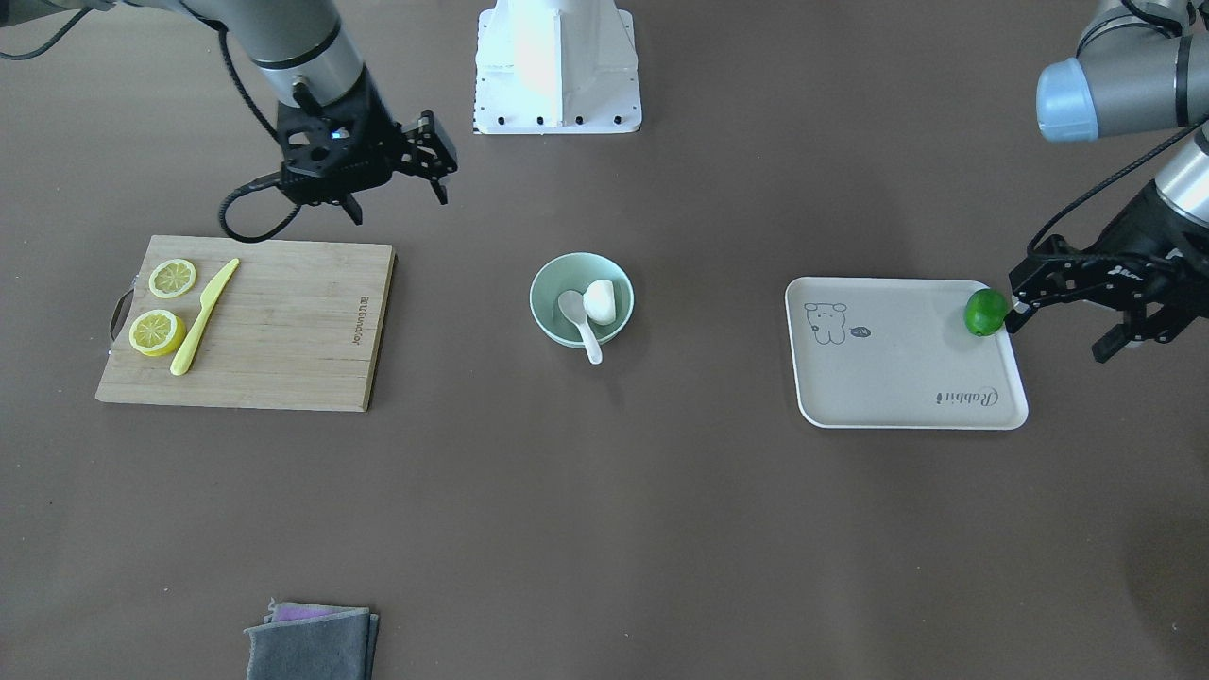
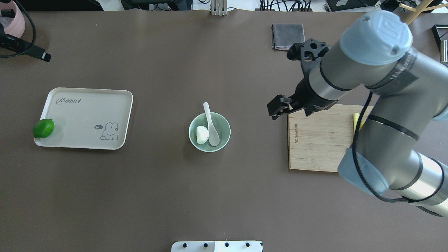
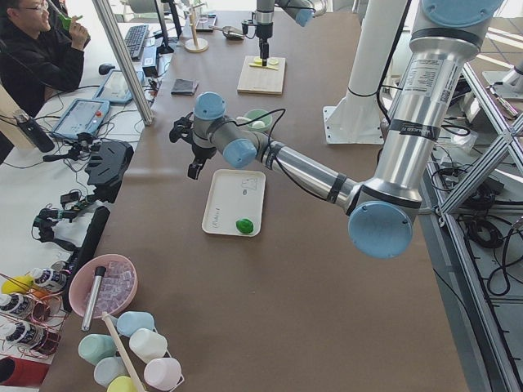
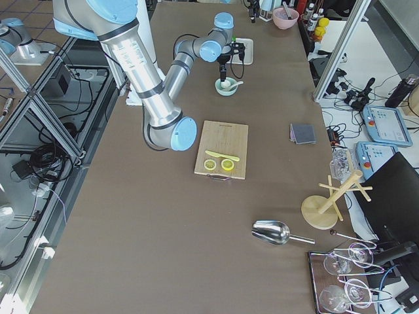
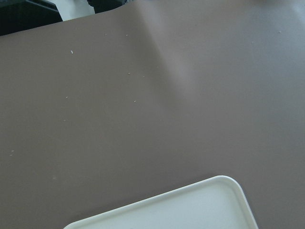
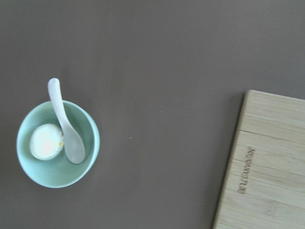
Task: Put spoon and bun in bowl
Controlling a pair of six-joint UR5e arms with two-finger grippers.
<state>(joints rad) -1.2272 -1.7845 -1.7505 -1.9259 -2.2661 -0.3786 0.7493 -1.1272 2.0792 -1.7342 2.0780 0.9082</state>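
The pale mint-green bowl stands at the table's middle. The white spoon lies in it, scoop down, with the handle over the rim. The white bun sits in the bowl beside the scoop. The right wrist view shows the same bowl, spoon and bun. My right gripper is open and empty, above the table between the bowl and the cutting board's corner. My left gripper is open and empty high above the table, near the tray's edge on the operators' side.
A wooden cutting board holds two lemon slices and a yellow-green knife. A cream tray has a green lime at its corner. A grey cloth lies at the operators' edge.
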